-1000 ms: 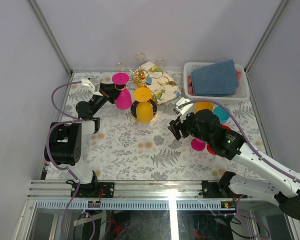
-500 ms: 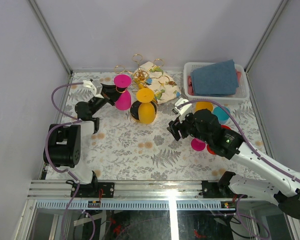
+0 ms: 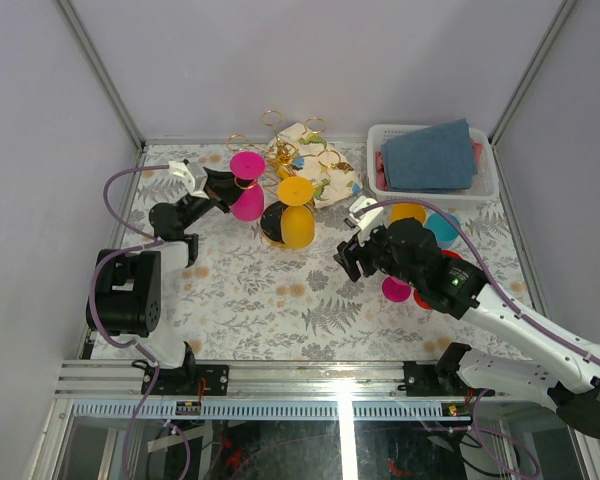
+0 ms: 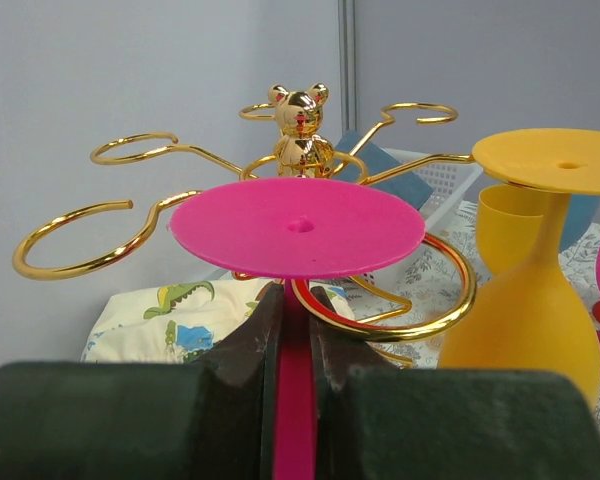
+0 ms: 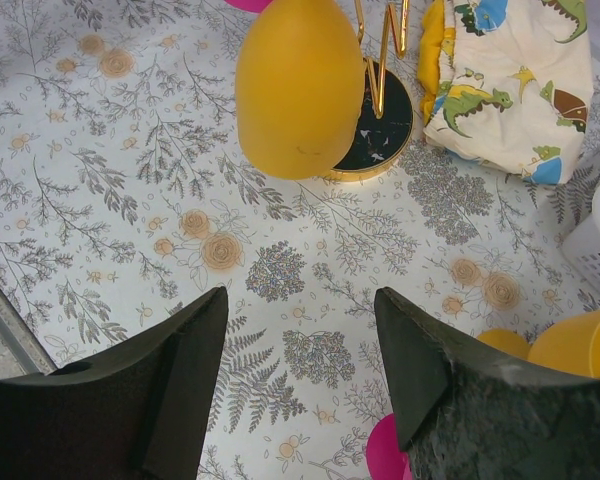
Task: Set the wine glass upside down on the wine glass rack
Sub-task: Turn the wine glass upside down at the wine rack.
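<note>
Floral tabletop [image 3: 280, 290] | left gripper [image 4: 295, 330] clamps inverted wine glass [image 4: 298, 225] by stem | stem already inside rack [image 4: 300, 130] loop | next: release | right gripper [image 5: 300, 340] wide

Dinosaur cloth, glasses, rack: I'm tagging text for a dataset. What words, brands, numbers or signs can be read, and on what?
None can be read.
The dinosaur cloth shows only pictures, no words.
The pink wine glass, the yellow glass and the wine glass rack bear no marks that I can see.
</note>
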